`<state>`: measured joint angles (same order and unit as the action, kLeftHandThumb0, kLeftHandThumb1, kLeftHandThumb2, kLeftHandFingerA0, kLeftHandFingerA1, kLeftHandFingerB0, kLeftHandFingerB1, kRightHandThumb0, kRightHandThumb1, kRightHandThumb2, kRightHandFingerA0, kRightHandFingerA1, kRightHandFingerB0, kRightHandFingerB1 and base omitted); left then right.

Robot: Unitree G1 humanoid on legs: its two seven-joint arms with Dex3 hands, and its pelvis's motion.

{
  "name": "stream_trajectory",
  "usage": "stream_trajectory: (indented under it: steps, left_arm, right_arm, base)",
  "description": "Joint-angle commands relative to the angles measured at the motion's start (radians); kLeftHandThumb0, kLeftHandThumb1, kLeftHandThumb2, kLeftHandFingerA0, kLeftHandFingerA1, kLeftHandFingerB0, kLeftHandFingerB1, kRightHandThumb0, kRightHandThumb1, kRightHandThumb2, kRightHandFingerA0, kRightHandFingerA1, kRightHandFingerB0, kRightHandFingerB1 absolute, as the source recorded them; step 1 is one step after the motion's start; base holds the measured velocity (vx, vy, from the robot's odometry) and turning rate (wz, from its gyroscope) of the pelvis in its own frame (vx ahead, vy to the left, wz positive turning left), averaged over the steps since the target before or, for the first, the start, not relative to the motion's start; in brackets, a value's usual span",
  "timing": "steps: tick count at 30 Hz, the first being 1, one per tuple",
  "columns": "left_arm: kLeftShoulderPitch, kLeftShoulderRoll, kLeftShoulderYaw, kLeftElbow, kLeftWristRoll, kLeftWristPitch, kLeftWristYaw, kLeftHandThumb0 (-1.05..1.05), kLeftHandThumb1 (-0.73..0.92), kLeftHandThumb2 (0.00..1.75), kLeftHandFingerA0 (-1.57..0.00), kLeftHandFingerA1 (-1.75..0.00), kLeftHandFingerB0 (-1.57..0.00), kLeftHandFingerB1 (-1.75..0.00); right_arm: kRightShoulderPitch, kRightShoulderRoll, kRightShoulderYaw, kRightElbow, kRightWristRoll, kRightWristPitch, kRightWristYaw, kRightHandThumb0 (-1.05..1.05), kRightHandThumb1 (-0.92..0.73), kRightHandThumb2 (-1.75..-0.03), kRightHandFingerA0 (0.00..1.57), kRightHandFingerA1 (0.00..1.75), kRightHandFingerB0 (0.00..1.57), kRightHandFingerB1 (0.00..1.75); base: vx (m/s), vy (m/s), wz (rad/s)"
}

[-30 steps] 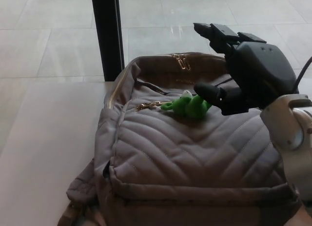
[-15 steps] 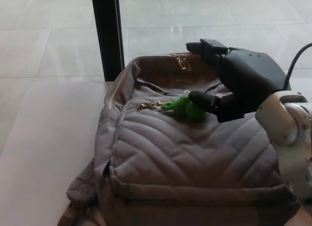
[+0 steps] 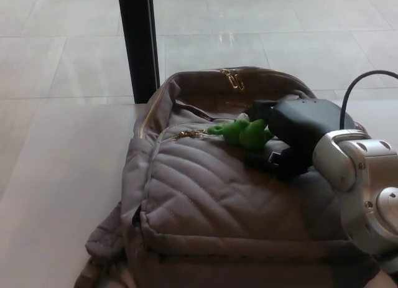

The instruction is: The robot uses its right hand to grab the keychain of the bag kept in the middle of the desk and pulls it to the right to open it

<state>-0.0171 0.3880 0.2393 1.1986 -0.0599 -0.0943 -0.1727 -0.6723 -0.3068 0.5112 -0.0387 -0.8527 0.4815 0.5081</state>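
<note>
A grey quilted bag point(image 3: 236, 201) lies on the desk in the middle of the head view. A green plush keychain point(image 3: 241, 132) hangs from a gold zipper pull point(image 3: 188, 135) on the bag's upper front. My right hand point(image 3: 295, 135) rests on the bag just right of the keychain, palm down. Its fingers point(image 3: 262, 106) curl over the keychain's right end, with the thumb point(image 3: 268, 157) beneath it. The right end of the keychain shows between the fingers and thumb. My left hand does not show.
A black vertical post point(image 3: 138, 42) stands behind the desk's far edge, left of the bag. The pale desk surface point(image 3: 59, 176) stretches to the left. Tiled floor point(image 3: 261, 27) lies beyond. A black cable point(image 3: 348, 92) loops over my right wrist.
My right hand has come down from above the bag and closed its raised fingers around the green keychain. The bag has not moved.
</note>
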Motion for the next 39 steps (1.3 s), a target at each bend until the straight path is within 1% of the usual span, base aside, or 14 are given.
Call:
stream_trajectory:
  steps: [1, 2, 4, 8, 13, 14, 16, 18, 19, 21, 22, 36, 37, 39]
  left_arm:
    - [0.008, 0.014, -0.009, 0.001, 0.01, -0.019, 0.006, -1.05, 0.92, 1.19, -0.91, -1.21, -0.85, -1.08]
    - [0.004, 0.012, 0.001, 0.002, -0.004, -0.011, -0.003, -1.05, 0.68, 1.53, -0.91, -1.18, -0.92, -1.11]
    - [0.001, 0.008, 0.014, -0.003, -0.02, 0.006, -0.008, -1.05, 0.9, 1.17, -0.91, -1.26, -0.85, -1.13]
    - [-0.007, 0.005, 0.004, -0.001, -0.003, -0.002, 0.0, -1.05, 0.81, 1.35, -0.98, -1.25, -0.83, -1.09]
    - [-0.008, 0.001, 0.011, 0.005, -0.009, -0.002, 0.012, -1.05, 0.91, 1.13, -0.95, -1.24, -0.87, -1.13]
    - [-0.019, -0.001, 0.019, 0.013, -0.016, 0.008, 0.019, -0.86, 0.92, 0.77, -0.73, -0.6, -0.68, -0.5]
    - [-0.022, 0.0, 0.018, 0.016, -0.012, 0.005, 0.018, -0.87, 0.92, 0.78, -0.72, -0.6, -0.66, -0.5]
    - [-0.021, 0.0, 0.014, 0.019, -0.006, -0.003, 0.022, -0.86, 0.92, 0.8, -0.73, -0.6, -0.66, -0.5]
    - [-0.02, 0.0, 0.013, 0.017, -0.006, -0.003, 0.023, -0.86, 0.92, 0.8, -0.73, -0.62, -0.68, -0.51]
    - [-0.02, 0.0, 0.016, 0.02, -0.009, -0.001, 0.019, -0.86, 0.92, 0.8, -0.71, -0.6, -0.66, -0.5]
    - [-0.018, -0.002, 0.015, 0.021, -0.006, -0.01, 0.027, -0.85, 0.92, 0.79, -0.72, -0.6, -0.65, -0.52]
    - [-0.028, -0.001, 0.018, 0.025, -0.009, -0.004, -0.004, -0.87, 0.92, 0.82, -0.68, -0.6, -0.65, -0.51]
    - [-0.03, 0.002, 0.015, 0.025, -0.005, -0.003, -0.004, -0.82, 0.78, 1.17, -0.65, -0.69, -0.64, -0.63]
    - [-0.031, 0.001, 0.022, 0.026, -0.015, 0.004, -0.011, -0.82, 0.78, 1.17, -0.65, -0.69, -0.64, -0.63]
  right_arm:
    - [0.01, 0.008, 0.005, 0.02, -0.005, 0.013, 0.025, -0.92, -0.84, -0.66, 0.48, 1.2, 0.24, 0.35]
    - [0.015, 0.014, -0.001, 0.024, -0.002, 0.011, 0.012, -0.89, -0.8, -0.66, 0.5, 1.26, 0.26, 0.35]
    - [0.032, 0.031, -0.018, 0.011, 0.008, 0.005, -0.024, -0.87, -0.81, -0.65, 0.53, 1.04, 0.28, 0.37]
    - [0.052, 0.071, -0.056, -0.004, 0.021, -0.035, -0.121, -0.78, -0.78, -0.64, 0.71, 0.79, 0.36, 0.39]
    - [0.068, 0.128, -0.076, -0.035, 0.003, -0.059, -0.217, -0.7, -0.75, -0.63, 0.8, 0.96, 0.41, 0.41]
    - [0.073, 0.141, -0.082, -0.036, 0.005, -0.069, -0.247, -0.64, -0.77, -0.63, 0.88, 1.03, 0.41, 0.4]
    - [0.081, 0.153, -0.09, -0.036, 0.009, -0.08, -0.272, -0.62, -0.62, -0.98, 0.93, 1.07, 0.34, 0.54]
    - [0.089, 0.154, -0.095, -0.034, 0.01, -0.098, -0.292, -0.58, -0.79, -0.64, 0.91, 1.24, 0.39, 0.4]
    - [0.1, 0.161, -0.104, -0.03, 0.015, -0.111, -0.319, -0.57, -0.64, -1.01, 1.02, 1.23, 0.31, 0.53]
    - [0.11, 0.166, -0.108, -0.028, 0.012, -0.121, -0.34, -0.47, -0.66, -1.03, 1.13, 1.32, 0.35, 0.57]
    - [0.122, 0.168, -0.116, -0.026, 0.018, -0.141, -0.371, -0.33, -0.8, -0.7, 0.88, 1.61, 0.47, 0.43]
    - [0.127, 0.084, -0.11, 0.017, -0.016, -0.163, -0.343, -0.28, -0.7, -0.72, 0.91, 1.68, 0.81, 0.54]
    - [0.121, 0.082, -0.108, 0.021, -0.017, -0.158, -0.337, -0.32, -0.72, -0.74, 0.93, 1.69, 0.8, 0.54]
    - [0.119, 0.08, -0.106, 0.02, -0.019, -0.153, -0.329, -0.32, -0.72, -0.74, 0.93, 1.69, 0.8, 0.54]
  base:
    - [0.0, 0.0, 0.0]
    - [0.0, 0.0, 0.0]
    - [0.0, 0.0, 0.0]
    - [0.0, 0.0, 0.0]
    - [0.0, 0.0, 0.0]
    - [0.0, 0.0, 0.0]
    - [0.0, 0.0, 0.0]
    - [0.0, 0.0, 0.0]
    - [0.0, 0.0, 0.0]
    - [0.0, 0.0, 0.0]
    - [0.0, 0.0, 0.0]
    - [0.0, 0.0, 0.0]
    - [0.0, 0.0, 0.0]
    - [0.0, 0.0, 0.0]
